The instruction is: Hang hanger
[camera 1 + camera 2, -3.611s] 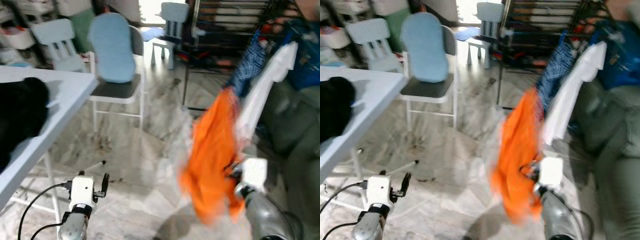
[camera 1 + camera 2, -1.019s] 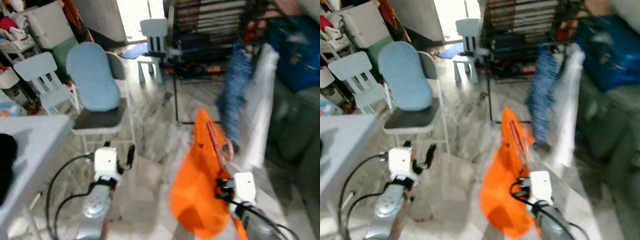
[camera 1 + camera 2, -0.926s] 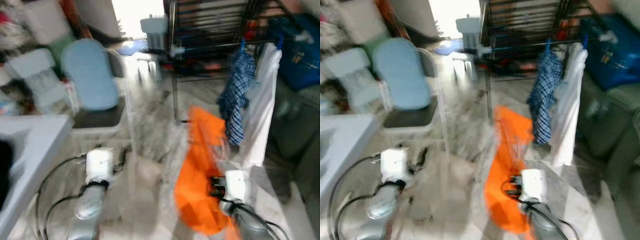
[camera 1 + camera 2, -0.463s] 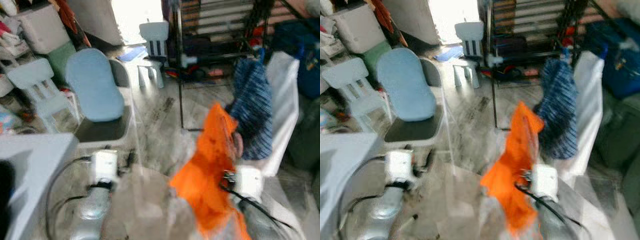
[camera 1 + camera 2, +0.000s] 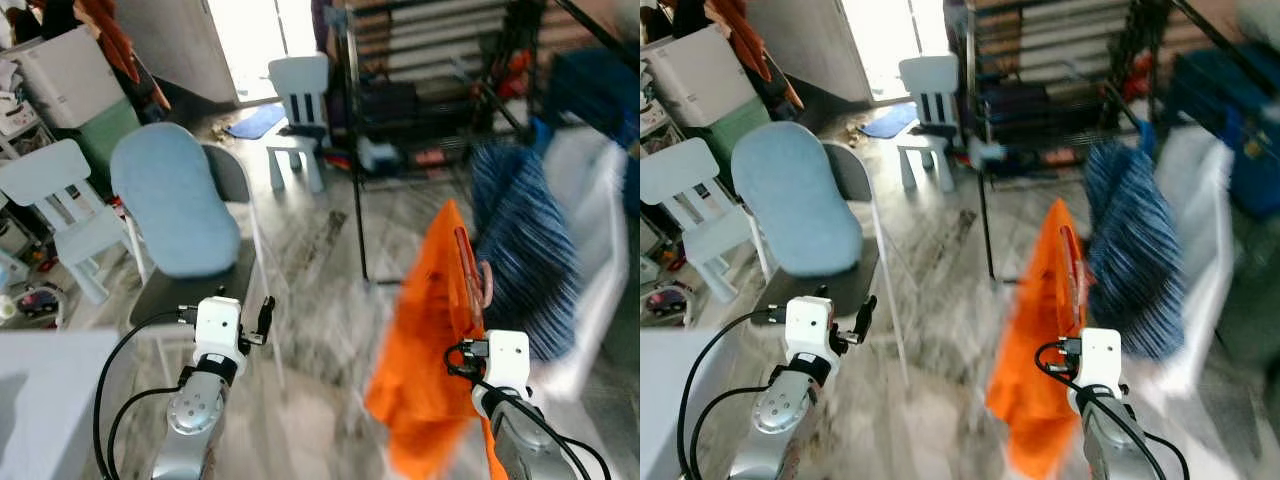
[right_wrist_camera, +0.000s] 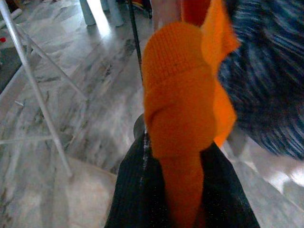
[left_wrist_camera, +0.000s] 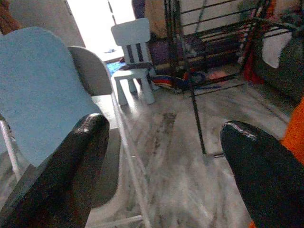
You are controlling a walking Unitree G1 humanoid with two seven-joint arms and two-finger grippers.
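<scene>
An orange garment [image 5: 430, 340] hangs on a red hanger [image 5: 468, 268], held up at the right in front of me. My right gripper [image 6: 180, 190] is shut on the hanger through the orange cloth, and the cloth hides most of its fingers [image 6: 135, 199]. Just behind stands a black metal clothes rack [image 5: 358, 150] with a blue plaid shirt [image 5: 525, 255] and a white garment [image 5: 600, 250] hanging from it. My left gripper [image 7: 166, 156] is raised at the lower left, open with nothing between its fingers [image 7: 71, 166]. It points toward the rack and a chair.
A folding chair with a light blue cushion [image 5: 172, 205] stands close by the left arm. Small white chairs [image 5: 298, 90] [image 5: 50, 195] stand farther back. A white table corner [image 5: 40, 400] is at the bottom left. Marble floor [image 5: 320, 270] lies between chair and rack.
The whole view has shifted and sharpened, so the camera moved. The orange garment on its hanger now sits at about the same height and nearer the plaid shirt. Both grippers keep their states.
</scene>
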